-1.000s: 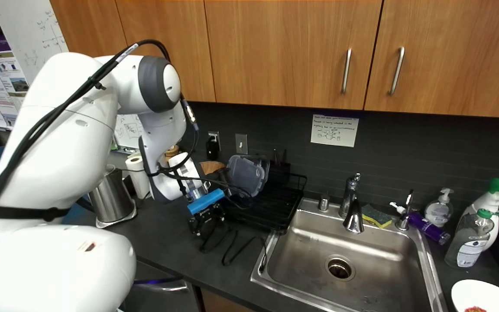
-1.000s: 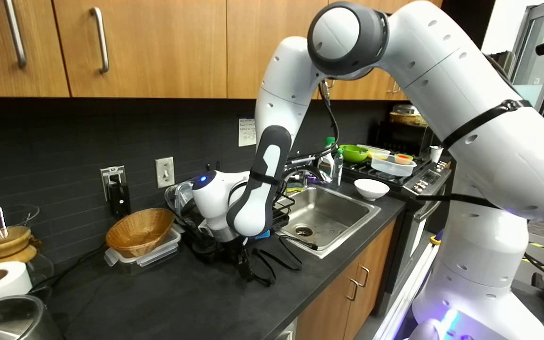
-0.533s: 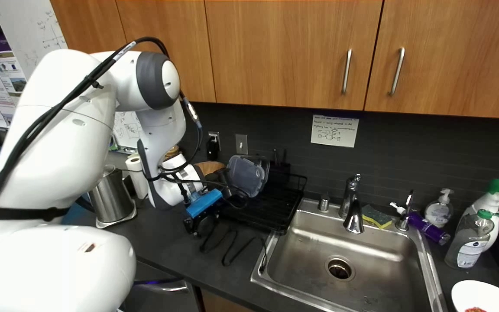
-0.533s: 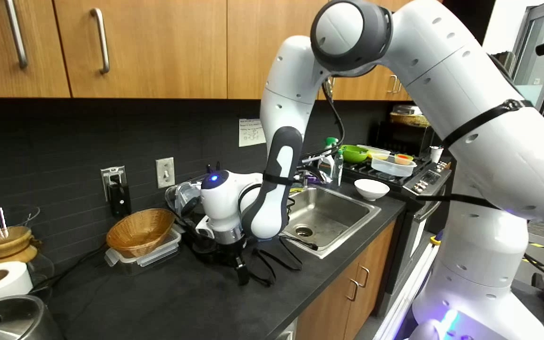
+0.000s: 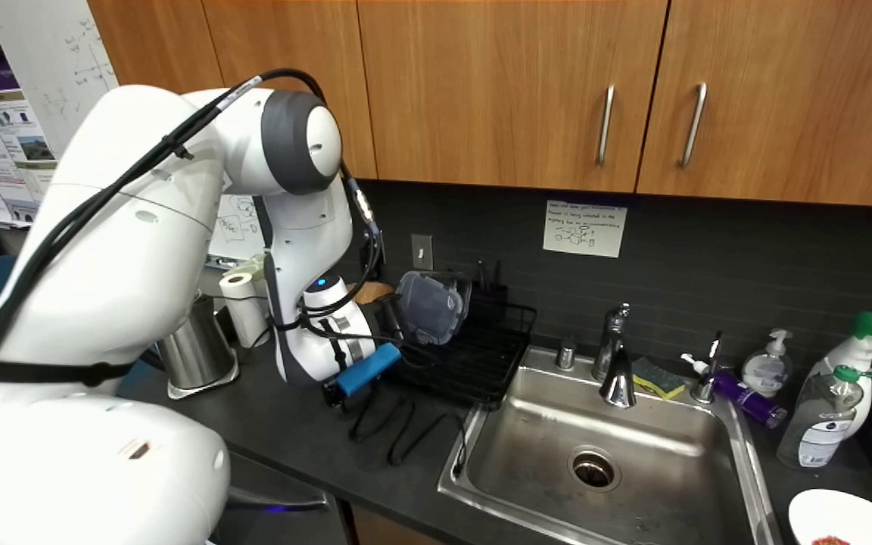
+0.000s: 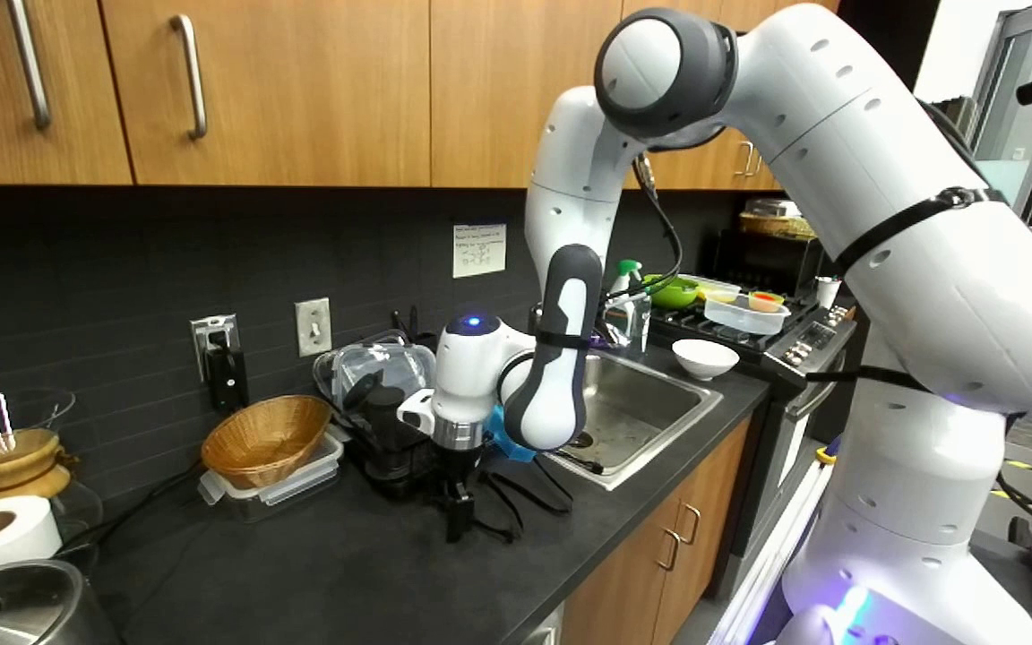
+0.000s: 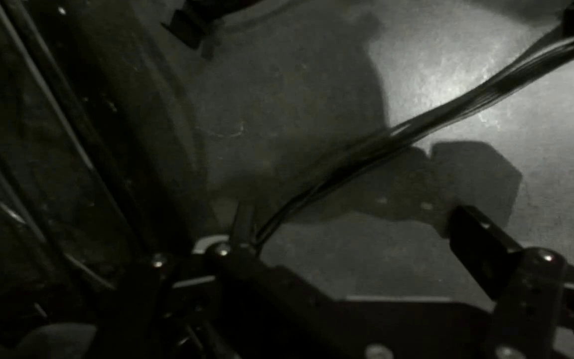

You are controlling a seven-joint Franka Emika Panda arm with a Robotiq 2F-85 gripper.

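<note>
Your arm (image 6: 847, 116) arches high and folds at the elbow (image 6: 641, 63), its wrist (image 6: 547, 418) low over the counter (image 6: 319, 573) beside the sink (image 5: 527, 462). Your gripper (image 7: 354, 222) points down there, its fingers (image 7: 484, 244) standing wide apart. The black cable (image 7: 446, 117) lies looped between your gripper and the sink, one end on the sink's rim; its nearer stretch passes out of sight by one finger, and you can't tell whether they touch. In an exterior view, the blue block (image 5: 364, 369) and your wrist hide most of the gripper, and its tips blur into the dark counter, so contact there is unclear. The wrist view is dim, its left side nearly black. Across the sink, the white bowl (image 5: 860, 515) runs off the edge of an exterior view.
</note>
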